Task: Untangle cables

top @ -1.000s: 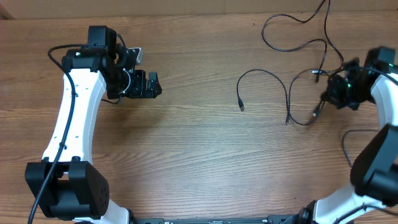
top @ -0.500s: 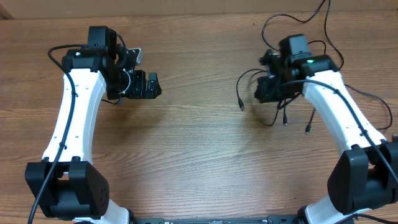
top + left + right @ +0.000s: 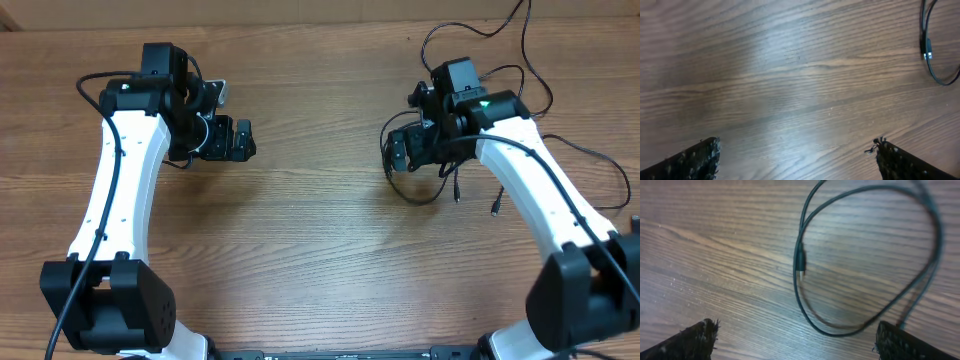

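Looping, overlapping thin black cables (image 3: 799, 262) with small plug ends

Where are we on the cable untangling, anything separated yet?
Done: nothing clearly freed. In hand: nothing; the right tool is open above a loop of the cables, and the left tool is open over the table. Left: they cross in one cluster around the right arm; all need separating.

Wooden table (image 3: 320, 260), brown streaked grain, faint sheen
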